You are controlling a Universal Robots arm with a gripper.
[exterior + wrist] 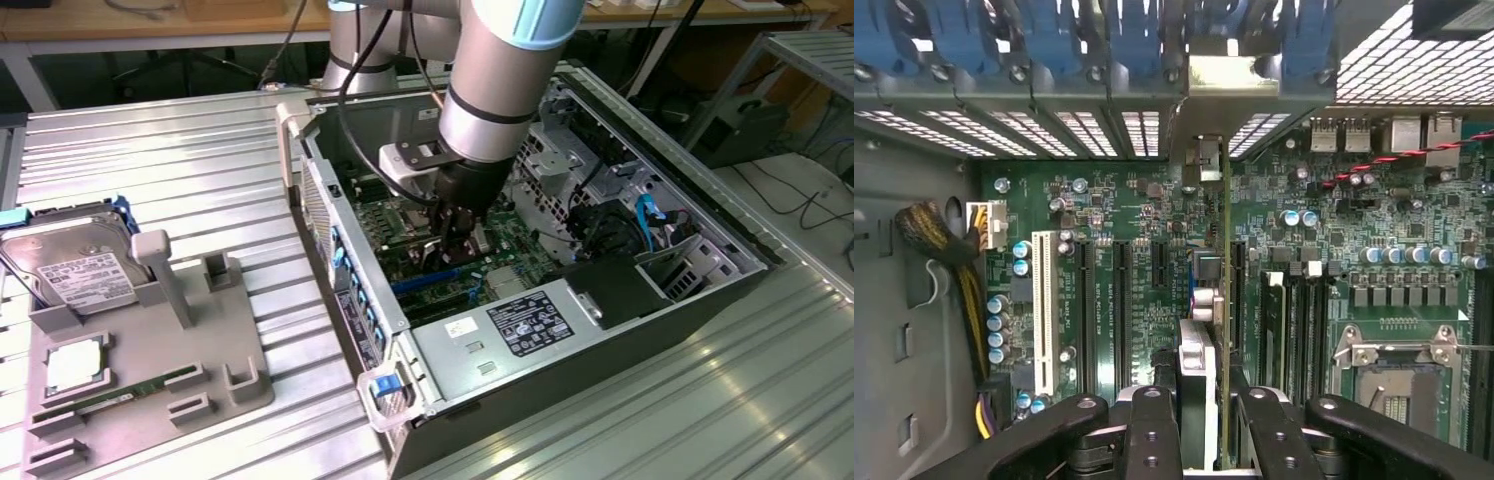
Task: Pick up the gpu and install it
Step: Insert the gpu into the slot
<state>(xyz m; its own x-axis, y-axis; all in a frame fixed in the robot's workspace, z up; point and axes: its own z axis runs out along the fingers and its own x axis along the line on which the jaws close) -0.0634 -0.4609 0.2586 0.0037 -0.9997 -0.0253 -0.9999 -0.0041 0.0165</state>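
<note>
A: Holding anything in the end effector [454, 238]?

B: Clenched on the gpu [1226, 230], pinched edge-on between the two fingers [1151, 430], down inside the computer case [601, 400].

A: Placed where, exactly?

B: Straight ahead of the end effector, upright over the motherboard [1334, 250], silver bracket [1232, 78] at the far end against the rear slot openings. Possibly seated in a black slot already; hard to tell, seen edge-on.

A: Handling?

B: Judged light and stiff, but fragile: thin board, bare parts, contact edge. Best taken by the long upper edge, near the middle, as gripped now; never by the bracket alone, never by the contacts. Likely to tip if pinched off-centre, and smooth enough to slip under a hard push.

A: Counts?

B: One gpu. One end effector, two fingers. One white slot [1042, 300] off to the side of the end effector. Well away from the end effector, out on the table [160, 140], in a grey holder [200, 340]: one hard drive [74, 270], one memory stick [120, 393], one square silver chip [74, 365].
</note>
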